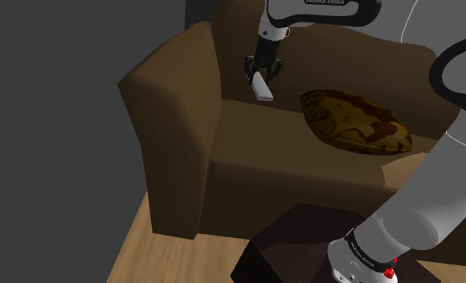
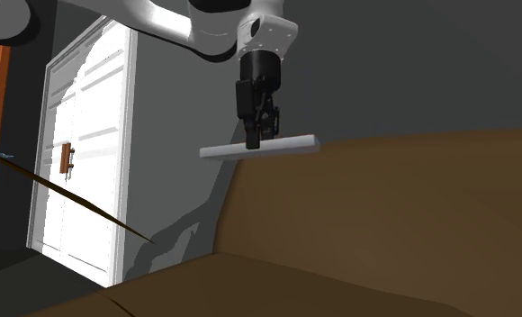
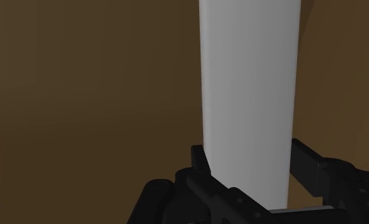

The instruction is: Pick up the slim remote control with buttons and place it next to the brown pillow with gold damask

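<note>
Shoulder view, left to right: grey wall (image 1: 55, 120), then the high armrest (image 1: 171, 120) of the brown sofa (image 1: 304, 173). At upper centre is the gripper (image 1: 263, 75), fingers clamped on the remote (image 1: 263, 90), a plain pale slab held clear above the seat. The brown pillow (image 1: 356, 122) with gold pattern lies on the seat to its right, apart, with open cushion between. Dark stand (image 1: 296, 245) at lower right.

Second exterior view: white double door (image 2: 79, 144) at left, remote level at centre, sofa back at right.
</note>
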